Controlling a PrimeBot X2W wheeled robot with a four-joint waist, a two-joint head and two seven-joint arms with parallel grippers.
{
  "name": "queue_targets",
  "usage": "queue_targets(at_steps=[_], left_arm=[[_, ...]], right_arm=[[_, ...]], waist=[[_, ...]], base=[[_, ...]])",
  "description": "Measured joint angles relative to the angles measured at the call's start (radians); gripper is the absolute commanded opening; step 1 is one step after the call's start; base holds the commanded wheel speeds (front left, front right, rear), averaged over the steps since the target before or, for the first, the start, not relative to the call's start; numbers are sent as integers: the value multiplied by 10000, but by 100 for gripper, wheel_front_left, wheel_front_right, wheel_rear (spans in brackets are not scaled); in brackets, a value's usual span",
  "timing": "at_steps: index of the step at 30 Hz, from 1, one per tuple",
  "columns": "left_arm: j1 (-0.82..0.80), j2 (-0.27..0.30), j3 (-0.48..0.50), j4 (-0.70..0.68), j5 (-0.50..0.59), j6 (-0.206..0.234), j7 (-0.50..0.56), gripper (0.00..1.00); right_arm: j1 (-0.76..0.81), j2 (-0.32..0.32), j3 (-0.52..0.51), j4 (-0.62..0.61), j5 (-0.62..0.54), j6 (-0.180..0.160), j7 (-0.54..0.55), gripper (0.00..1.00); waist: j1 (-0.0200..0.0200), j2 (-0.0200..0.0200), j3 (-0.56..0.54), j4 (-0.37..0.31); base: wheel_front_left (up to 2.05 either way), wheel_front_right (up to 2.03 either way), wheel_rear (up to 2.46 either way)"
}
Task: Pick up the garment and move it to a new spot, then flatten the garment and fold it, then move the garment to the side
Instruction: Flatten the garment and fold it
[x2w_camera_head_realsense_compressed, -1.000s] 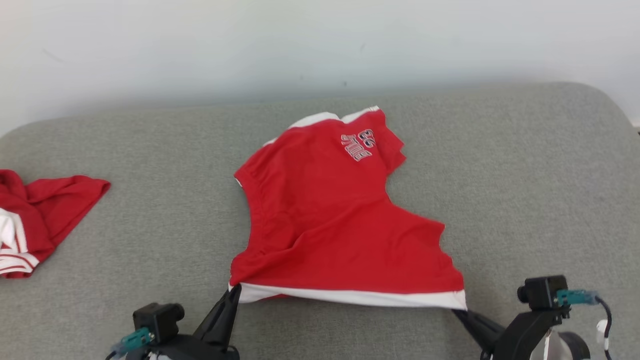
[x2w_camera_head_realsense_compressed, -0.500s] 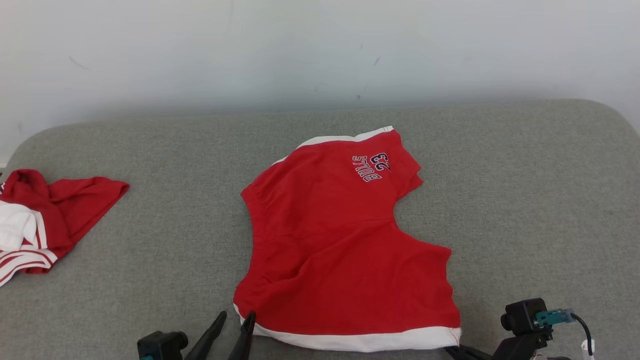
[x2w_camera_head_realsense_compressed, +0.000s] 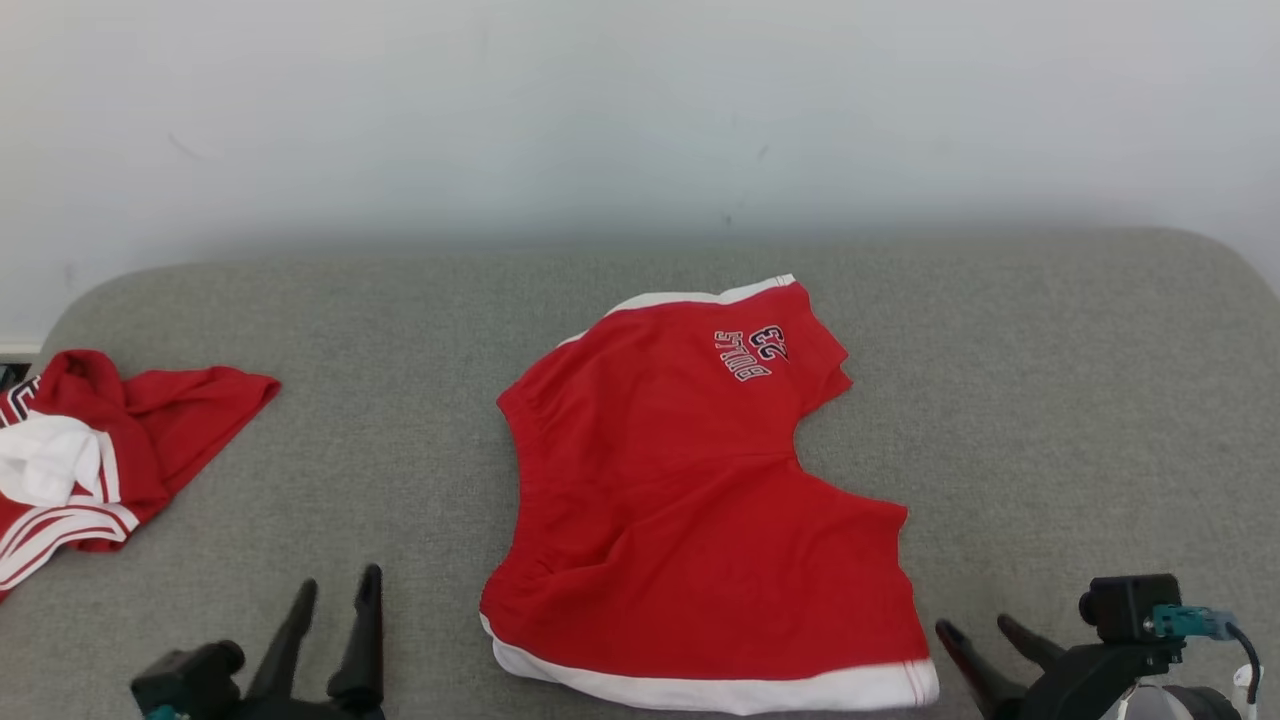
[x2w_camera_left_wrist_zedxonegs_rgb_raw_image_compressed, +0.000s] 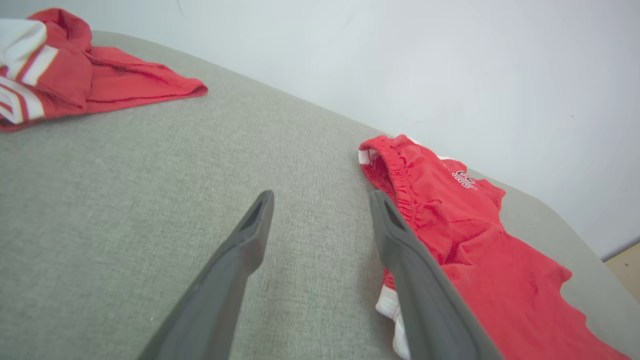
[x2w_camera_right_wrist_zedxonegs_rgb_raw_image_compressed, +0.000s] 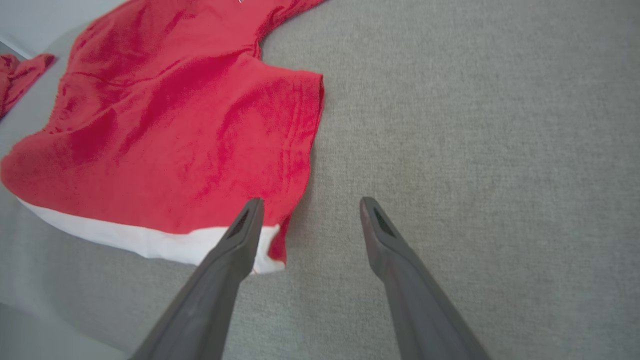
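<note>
You've just let go on both sides: left fingers (x2w_camera_head_realsense_compressed: 366, 620) at seven o'clock and right fingers (x2w_camera_head_realsense_compressed: 968, 655) at five stand open, empty, red shorts (x2w_camera_head_realsense_compressed: 690, 500) flat on the surface (x2w_camera_head_realsense_compressed: 1050, 400), seemingly ready to fold.

I see bright, even, diffuse light across the scene. The white wall (x2w_camera_head_realsense_compressed: 640, 100) looks hazy and washed. Only a faint shadow edges the red shorts (x2w_camera_head_realsense_compressed: 690, 500). Wrist views bend toward their edges; the right claw (x2w_camera_head_realsense_compressed: 975, 627) smears slightly.
</note>
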Motion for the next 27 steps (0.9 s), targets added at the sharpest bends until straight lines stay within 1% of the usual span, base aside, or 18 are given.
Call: queue_targets(at_steps=[3, 6, 10, 12, 14, 18, 23, 25, 27], left_arm=[[75, -59, 502, -702, 228, 322, -2, 100], [264, -63, 715, -1333, 612, 537, -13, 100], [632, -38, 932, -2132, 1076, 738, -13, 100], [816, -21, 1020, -2426, 1074, 731, -13, 100], [988, 136, 972, -2646, 1214, 646, -13, 100], [1226, 487, 828, -2736, 1467, 608, -15, 100], [1729, 876, 671, -2675, 1833, 759, 23, 100], [1981, 872, 616, -2872, 1904, 922, 102, 100], [2080, 794, 608, -2951, 1912, 984, 182, 100]], right_arm=[[74, 418, -278, -378, -12, -311, -750, 100], [329, 744, -316, -606, -299, -545, -1452, 100], [492, 1001, -328, -882, -775, -589, -2454, 100], [502, 1158, -332, -955, -928, -656, -2888, 100], [514, 1248, -328, -955, -1112, -690, -3242, 100], [564, 1494, -349, -815, -1231, -752, -3733, 100], [601, 1918, -454, -545, -1216, -826, -4303, 100], [604, 1988, -466, -410, -1206, -826, -4447, 100], [603, 2017, -491, -245, -1206, -828, -4560, 100]], waist=[[-1, 0, -214, 46], [-1, 0, -429, 85], [-1, 0, -695, 90], [-1, -1, -807, 68], [-1, 0, -899, 27], [0, 0, -1033, -87], [0, 0, -1166, -226], [0, 0, -1215, -273], [-1, 0, -1263, -292]], base=[[0, 0, 0], [0, 0, 0], [0, 0, 0], [0, 0, 0], [0, 0, 0], [0, 0, 0], [0, 0, 0], [0, 0, 0], [0, 0, 0]])
